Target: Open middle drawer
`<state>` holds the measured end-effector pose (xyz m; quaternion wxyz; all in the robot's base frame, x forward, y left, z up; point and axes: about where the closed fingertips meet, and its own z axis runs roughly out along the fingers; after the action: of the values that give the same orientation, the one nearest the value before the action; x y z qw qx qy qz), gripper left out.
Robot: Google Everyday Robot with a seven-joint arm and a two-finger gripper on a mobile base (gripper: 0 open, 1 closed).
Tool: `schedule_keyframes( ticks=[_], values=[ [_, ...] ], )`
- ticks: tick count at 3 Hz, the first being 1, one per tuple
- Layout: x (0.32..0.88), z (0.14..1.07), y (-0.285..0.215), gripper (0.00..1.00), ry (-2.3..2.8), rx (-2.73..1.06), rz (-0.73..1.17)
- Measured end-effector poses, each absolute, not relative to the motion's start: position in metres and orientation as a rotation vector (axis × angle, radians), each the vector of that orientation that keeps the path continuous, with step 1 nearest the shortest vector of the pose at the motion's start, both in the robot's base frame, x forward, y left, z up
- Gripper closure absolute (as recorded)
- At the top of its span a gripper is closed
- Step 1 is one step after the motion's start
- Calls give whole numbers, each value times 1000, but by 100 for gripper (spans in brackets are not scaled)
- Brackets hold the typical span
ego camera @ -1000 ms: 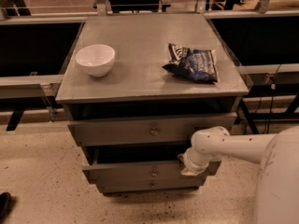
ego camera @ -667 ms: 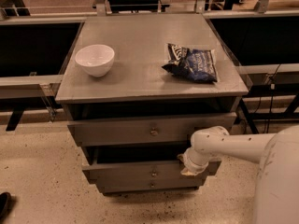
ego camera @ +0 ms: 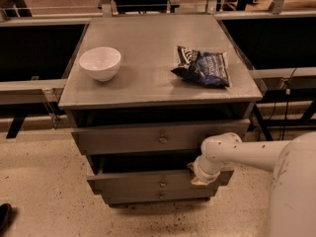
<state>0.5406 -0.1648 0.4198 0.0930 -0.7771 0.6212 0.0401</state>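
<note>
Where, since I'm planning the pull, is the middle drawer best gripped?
Probably its small round knob, approached straight from the front: it alone protrudes from the flat face of the middle drawer. The claw sits at that face's upper right edge.

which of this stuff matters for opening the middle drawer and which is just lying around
For the job:
middle drawer
gripper, at the right end of that drawer's front

Just lying about:
white bowl and dark snack bag, both on the cabinet top
top drawer
bottom drawer
</note>
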Motion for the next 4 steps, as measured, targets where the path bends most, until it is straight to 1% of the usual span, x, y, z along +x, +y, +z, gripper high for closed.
schedule_keyframes(
  ticks=[1, 2, 4],
  values=[
    [541, 420, -164, 87, 1844, -2307, 119],
    [543, 421, -164, 100, 1844, -2307, 119],
    [547, 423, -163, 100, 1844, -2306, 119]
  ],
)
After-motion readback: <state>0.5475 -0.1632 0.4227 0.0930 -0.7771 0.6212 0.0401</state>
